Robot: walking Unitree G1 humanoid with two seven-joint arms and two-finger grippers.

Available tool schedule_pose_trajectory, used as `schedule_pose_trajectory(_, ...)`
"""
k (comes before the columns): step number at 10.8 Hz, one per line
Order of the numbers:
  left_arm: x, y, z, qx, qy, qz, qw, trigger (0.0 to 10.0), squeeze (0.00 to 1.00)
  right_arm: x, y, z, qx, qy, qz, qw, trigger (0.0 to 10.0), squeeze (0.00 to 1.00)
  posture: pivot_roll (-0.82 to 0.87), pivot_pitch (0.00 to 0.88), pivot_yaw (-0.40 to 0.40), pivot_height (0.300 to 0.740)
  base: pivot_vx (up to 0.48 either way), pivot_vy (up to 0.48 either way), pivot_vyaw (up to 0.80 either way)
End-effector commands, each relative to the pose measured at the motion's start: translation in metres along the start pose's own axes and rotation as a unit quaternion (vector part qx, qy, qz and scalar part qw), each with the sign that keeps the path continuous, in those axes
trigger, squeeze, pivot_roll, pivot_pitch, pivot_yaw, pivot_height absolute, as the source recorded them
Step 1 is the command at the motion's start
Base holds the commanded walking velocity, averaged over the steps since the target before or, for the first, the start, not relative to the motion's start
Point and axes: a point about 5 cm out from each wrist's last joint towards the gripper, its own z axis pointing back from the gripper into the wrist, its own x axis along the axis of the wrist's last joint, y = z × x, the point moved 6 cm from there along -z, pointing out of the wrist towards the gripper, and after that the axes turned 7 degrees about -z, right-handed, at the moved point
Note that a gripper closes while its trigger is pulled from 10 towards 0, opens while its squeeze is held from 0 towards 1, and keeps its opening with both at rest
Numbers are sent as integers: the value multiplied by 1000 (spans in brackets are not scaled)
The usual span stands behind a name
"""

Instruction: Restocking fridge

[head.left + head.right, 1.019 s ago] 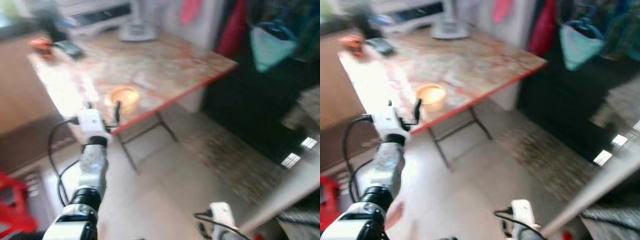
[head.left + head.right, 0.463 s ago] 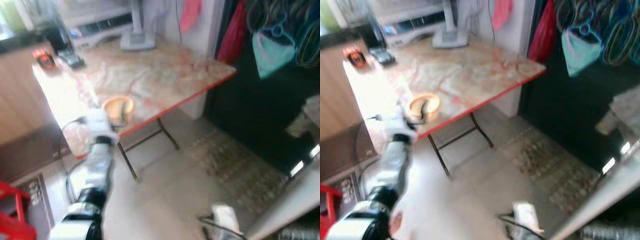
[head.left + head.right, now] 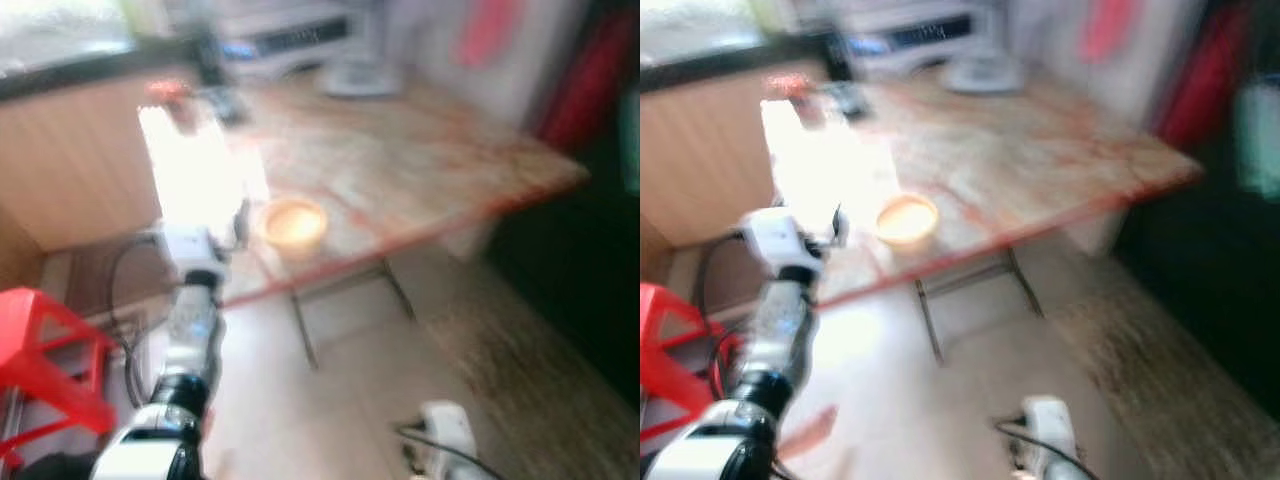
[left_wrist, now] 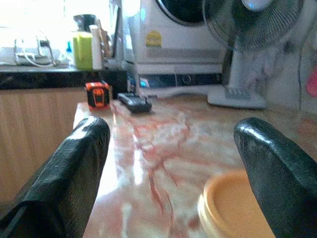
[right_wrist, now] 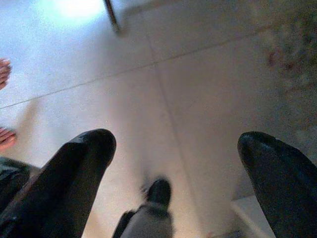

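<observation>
A round container with an orange lid (image 3: 293,222) sits near the front edge of a marbled folding table (image 3: 420,160). My left gripper (image 3: 228,218) is raised at that edge, just left of the container. In the left wrist view its black fingers (image 4: 74,168) stand wide apart and open, and the orange lid (image 4: 237,210) lies low between them, untouched. My right gripper (image 5: 178,163) hangs open over the pale tiled floor, and its arm (image 3: 445,440) is low in the picture.
A red stool (image 3: 45,350) stands at my left. On the table's far side are a small orange object (image 4: 97,94), a dark handset (image 4: 134,102) and a fan base (image 4: 237,95). A white appliance (image 4: 178,29) stands behind. Table legs (image 3: 300,330) cross below.
The whole picture has swung, so the camera turned left: the red stool and wooden counter came further in and the dark hanging clothes mostly left. My left gripper stays beside the container.
</observation>
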Motion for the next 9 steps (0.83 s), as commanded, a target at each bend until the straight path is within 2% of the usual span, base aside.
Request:
schedule_pose_trajectory(1,2,10,-2,12,-3,-5,1000,10000,0,1,13,-2,14,0,0,1000,10000,0,112,50,22,740,255,0,0)
schedule_pose_trajectory(3,3,10,-2,12,-4,-2,1000,10000,0,2,14,-2,15,0,-1,1000,10000,0,113,53,20,740,302,0,0)
schedule_pose_trajectory(4,2,13,-2,20,0,13,1000,10000,0,2,14,-2,16,0,-1,1000,10000,0,113,53,20,740,0,0,0)
schedule_pose_trajectory(6,-11,12,4,13,30,76,997,10000,0,2,14,-2,16,0,-2,1000,10000,0,114,56,20,740,0,0,0)
schedule_pose_trajectory(7,-19,11,7,13,51,129,990,10000,0,1,14,-2,17,1,-1,1000,10000,0,114,55,19,740,0,0,0)
schedule_pose_trajectory(9,-29,17,11,35,72,200,977,10000,0,1,13,-2,17,1,1,1000,10000,0,114,57,15,740,0,0,0)
